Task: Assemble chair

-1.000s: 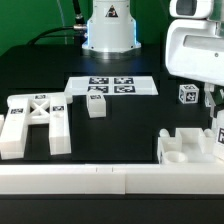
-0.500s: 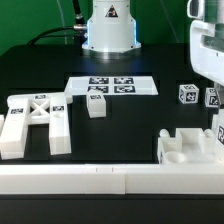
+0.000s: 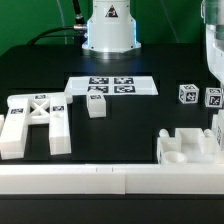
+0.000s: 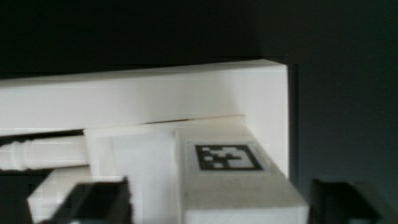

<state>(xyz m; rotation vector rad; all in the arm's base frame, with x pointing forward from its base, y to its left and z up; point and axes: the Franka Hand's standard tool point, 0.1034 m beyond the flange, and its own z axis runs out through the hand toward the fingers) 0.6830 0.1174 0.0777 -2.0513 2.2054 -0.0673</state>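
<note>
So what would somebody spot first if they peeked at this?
Probably the big white X-braced frame, lying on the black table at the exterior view's left. Next comes the marker board with its black-and-white tags in the middle. Then there is a small tagged cube with a second cube beside it at the exterior view's right.

Close-up from my wrist camera: a chunky white block [image 4: 187, 170] fills the foreground, with a black-and-white square tag [image 4: 226, 157] on the face turned toward the lens. Right behind it, a long white slab [image 4: 143, 95] runs across, and the dark desk [image 4: 178, 30] lies beyond. My pincer [image 4: 214, 205] straddles the block, its dark fingers [image 4: 89, 203] set wide apart. A dark gap separates one finger from the block. Everything looks soft and blurred.
</note>
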